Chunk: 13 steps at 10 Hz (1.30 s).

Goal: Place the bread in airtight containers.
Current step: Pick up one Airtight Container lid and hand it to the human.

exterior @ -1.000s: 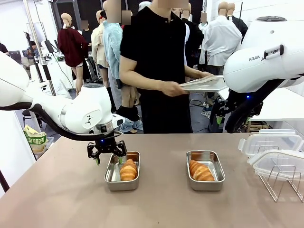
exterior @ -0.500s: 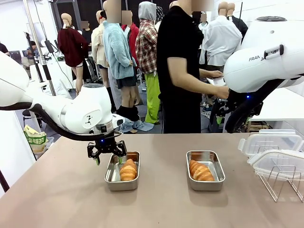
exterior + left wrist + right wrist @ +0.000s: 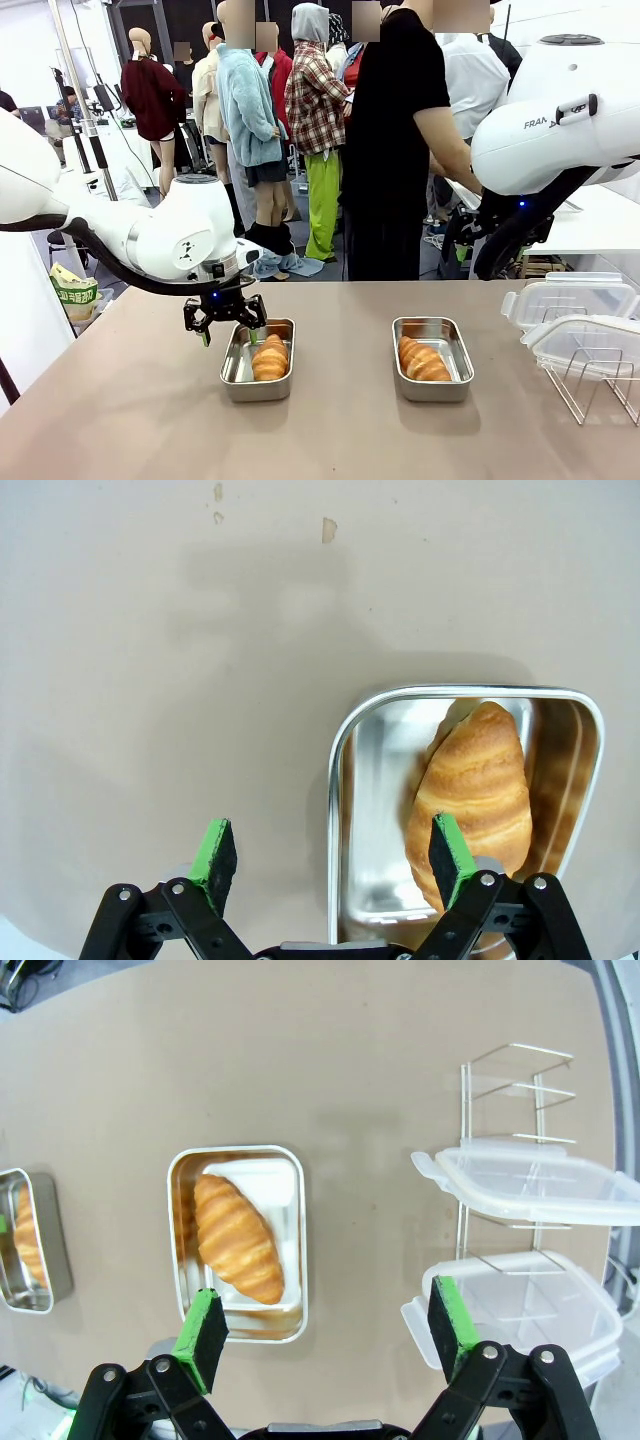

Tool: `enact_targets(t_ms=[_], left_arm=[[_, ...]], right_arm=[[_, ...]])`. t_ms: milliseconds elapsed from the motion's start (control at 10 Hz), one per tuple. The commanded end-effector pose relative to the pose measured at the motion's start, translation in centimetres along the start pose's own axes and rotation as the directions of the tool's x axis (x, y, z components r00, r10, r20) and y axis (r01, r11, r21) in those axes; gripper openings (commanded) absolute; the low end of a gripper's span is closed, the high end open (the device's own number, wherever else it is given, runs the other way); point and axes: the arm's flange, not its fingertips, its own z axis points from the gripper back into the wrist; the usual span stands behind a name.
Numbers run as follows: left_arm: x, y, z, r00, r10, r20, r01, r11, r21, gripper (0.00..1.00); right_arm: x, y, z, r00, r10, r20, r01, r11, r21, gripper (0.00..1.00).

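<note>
Our left gripper (image 3: 228, 334) hangs open and empty, straddling one wall of the left tin (image 3: 233, 372), where one roll (image 3: 269, 358) already lies. The right tin (image 3: 458, 362) holds the other roll (image 3: 423, 361). Our right gripper (image 3: 325, 1325) is open too, high above the table. We judge the bread placed; the clear lids (image 3: 570, 298), resting on the rack (image 3: 600, 392), have yet to go on.
</note>
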Motion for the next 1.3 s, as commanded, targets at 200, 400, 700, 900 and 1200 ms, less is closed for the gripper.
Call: enact_targets(t_ms=[200,400,700,900,1200], left_arm=[[-0.9,2.6,9.0,0.995,-0.065,0.082,0.070,0.996,-0.052,1.00],[-1.3,3.8,12.2,0.986,-0.123,0.114,0.133,0.987,-0.087,1.00],[-2.3,6.0,15.3,0.972,-0.164,0.170,0.186,0.975,-0.120,1.00],[-2.6,6.7,15.4,0.972,-0.158,0.176,0.185,0.972,-0.147,1.00],[-1.7,5.2,15.9,0.972,-0.156,0.178,0.176,0.979,-0.102,1.00]], right_arm=[[-0.5,-1.3,0.4,1.000,-0.024,-0.013,0.023,0.999,-0.036,1.00],[-1.4,-5.6,2.7,0.999,0.053,0.010,-0.053,0.997,0.048,1.00],[-2.2,-9.9,5.2,0.913,0.399,0.079,-0.406,0.880,0.245,1.00],[-2.7,-11.4,5.4,0.784,0.606,0.133,-0.609,0.712,0.349,1.00],[-3.6,-12.6,5.5,0.598,0.794,0.111,-0.787,0.555,0.270,1.00]])
